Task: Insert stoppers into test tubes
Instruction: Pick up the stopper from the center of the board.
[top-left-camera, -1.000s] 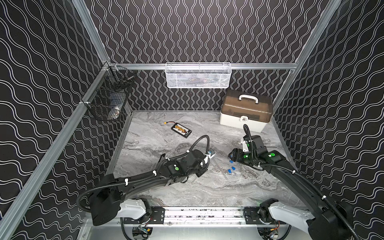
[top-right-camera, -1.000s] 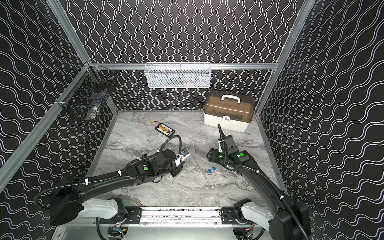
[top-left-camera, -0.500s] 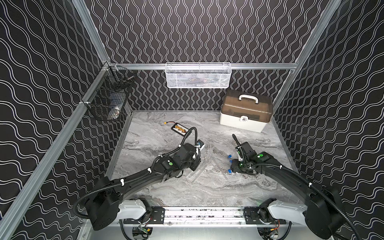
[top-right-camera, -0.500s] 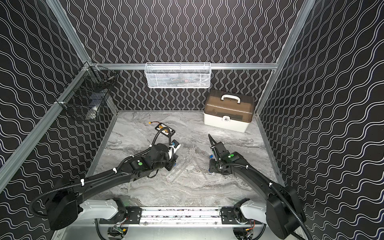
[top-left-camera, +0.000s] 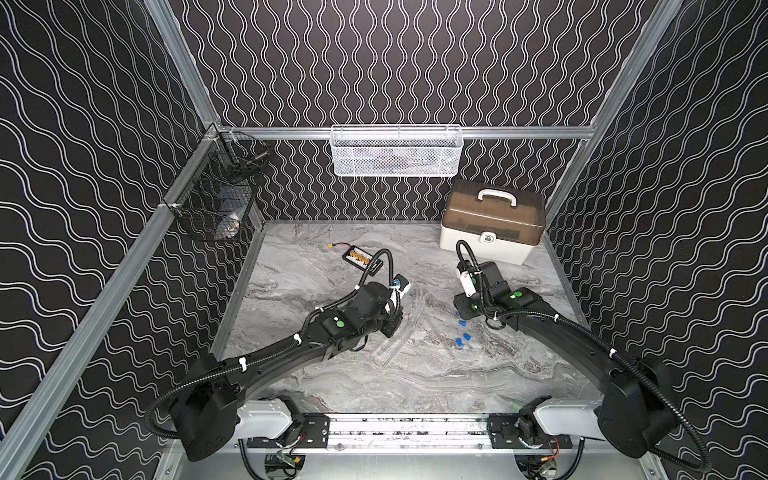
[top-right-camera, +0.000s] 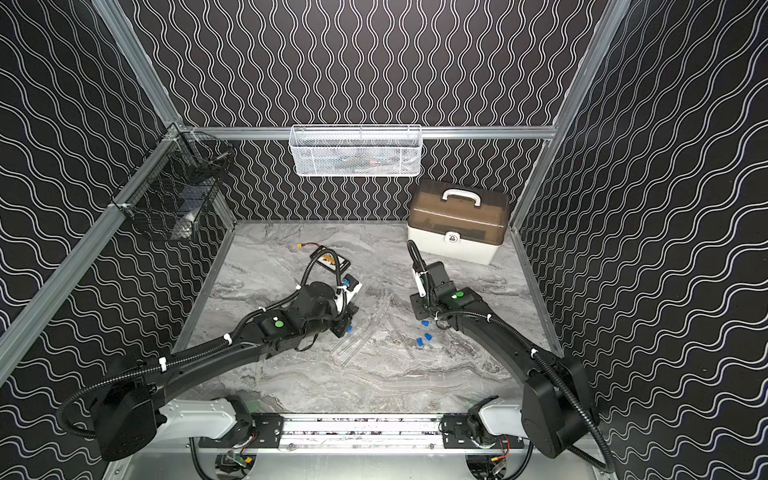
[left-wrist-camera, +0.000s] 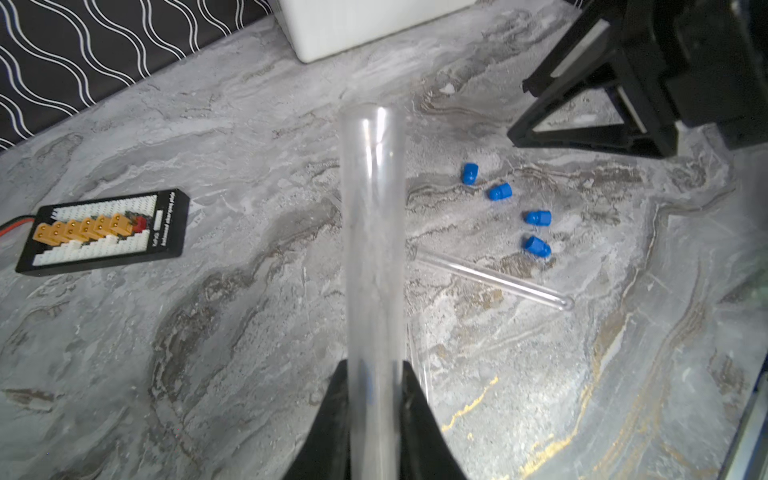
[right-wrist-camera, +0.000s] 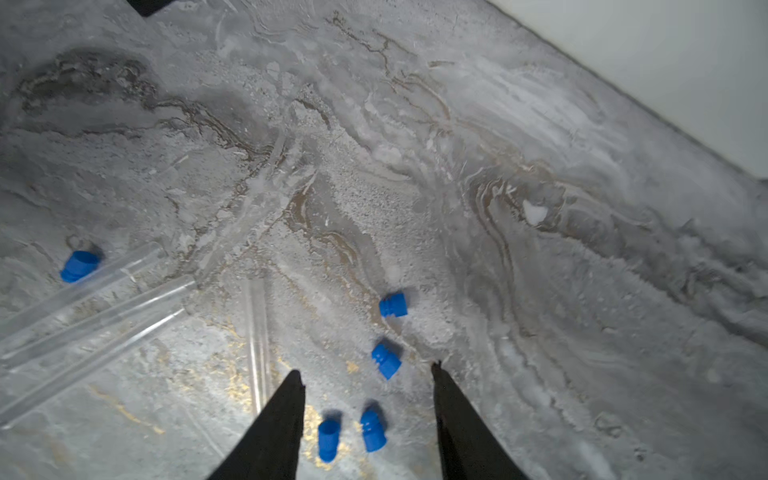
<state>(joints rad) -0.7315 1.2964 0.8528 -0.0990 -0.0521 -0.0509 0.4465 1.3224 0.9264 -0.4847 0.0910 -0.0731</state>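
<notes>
Clear glossy test tubes (left-wrist-camera: 374, 249), matt blue plastic stoppers (left-wrist-camera: 538, 217), smooth marble-look tabletop (left-wrist-camera: 249, 124)

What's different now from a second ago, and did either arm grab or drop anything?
The left end effector, clamped on a tube throughout, drew back and leftward, away from the stoppers. The right end effector shifted slightly toward the middle and narrowed, but hangs open and empty above them. Nothing was grabbed or dropped. The loose tubes, stoppers, board and box stayed put.
</notes>
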